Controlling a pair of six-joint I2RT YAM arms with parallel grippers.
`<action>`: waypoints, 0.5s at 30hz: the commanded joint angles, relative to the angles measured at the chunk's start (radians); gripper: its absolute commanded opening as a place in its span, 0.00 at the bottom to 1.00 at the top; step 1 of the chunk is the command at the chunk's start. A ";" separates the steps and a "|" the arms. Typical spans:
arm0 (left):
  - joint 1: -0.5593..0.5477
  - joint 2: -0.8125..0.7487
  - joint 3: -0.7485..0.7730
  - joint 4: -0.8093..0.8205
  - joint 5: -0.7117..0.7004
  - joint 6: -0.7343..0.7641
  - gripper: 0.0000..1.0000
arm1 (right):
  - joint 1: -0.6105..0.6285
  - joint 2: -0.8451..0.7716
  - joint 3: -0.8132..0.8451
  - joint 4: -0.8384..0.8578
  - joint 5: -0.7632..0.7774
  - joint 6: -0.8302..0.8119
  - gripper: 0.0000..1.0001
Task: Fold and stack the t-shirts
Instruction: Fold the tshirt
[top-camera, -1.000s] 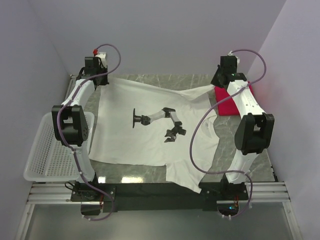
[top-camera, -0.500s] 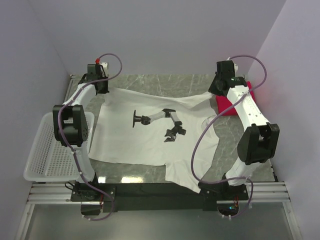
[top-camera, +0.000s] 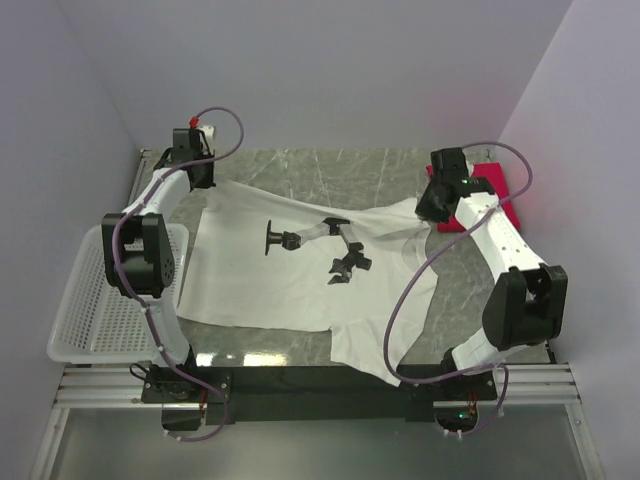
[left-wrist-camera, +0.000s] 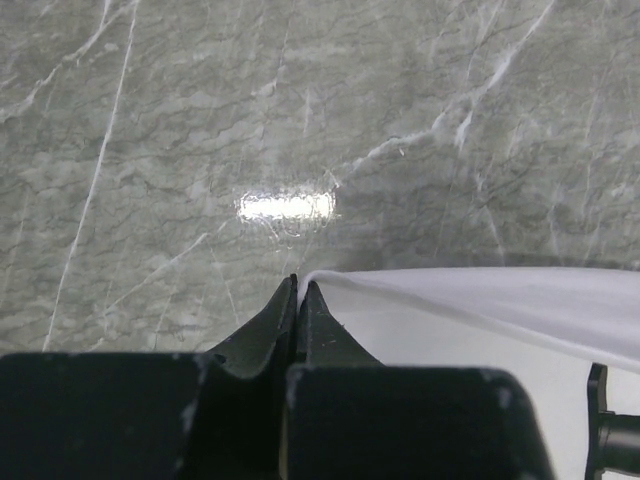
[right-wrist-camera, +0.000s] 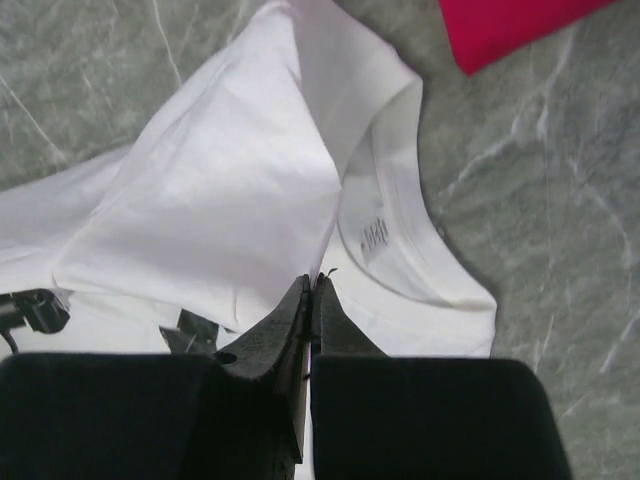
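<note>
Right claw on white t-shirt, label illegible

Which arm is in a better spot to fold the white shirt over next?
Probably the right. The right claw pinches a flap of the white shirt raised over the shirt's body, partway across. The left claw pinches a corner at the far edge, above bare table.

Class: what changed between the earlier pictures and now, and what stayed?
The right end effector, shut on the white printed t-shirt, drew its far edge toward the bases, exposing more bare table. The left end effector stays shut on the shirt; the white mesh basket is unmoved.
</note>
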 joint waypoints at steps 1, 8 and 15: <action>-0.001 -0.059 -0.010 0.013 -0.040 0.045 0.01 | 0.013 -0.093 -0.056 0.005 -0.012 0.044 0.00; -0.030 -0.083 -0.073 0.008 -0.092 0.053 0.02 | 0.024 -0.147 -0.171 0.027 -0.013 0.073 0.00; -0.038 -0.123 -0.159 0.014 -0.125 -0.019 0.05 | 0.028 -0.115 -0.295 0.097 -0.065 0.090 0.03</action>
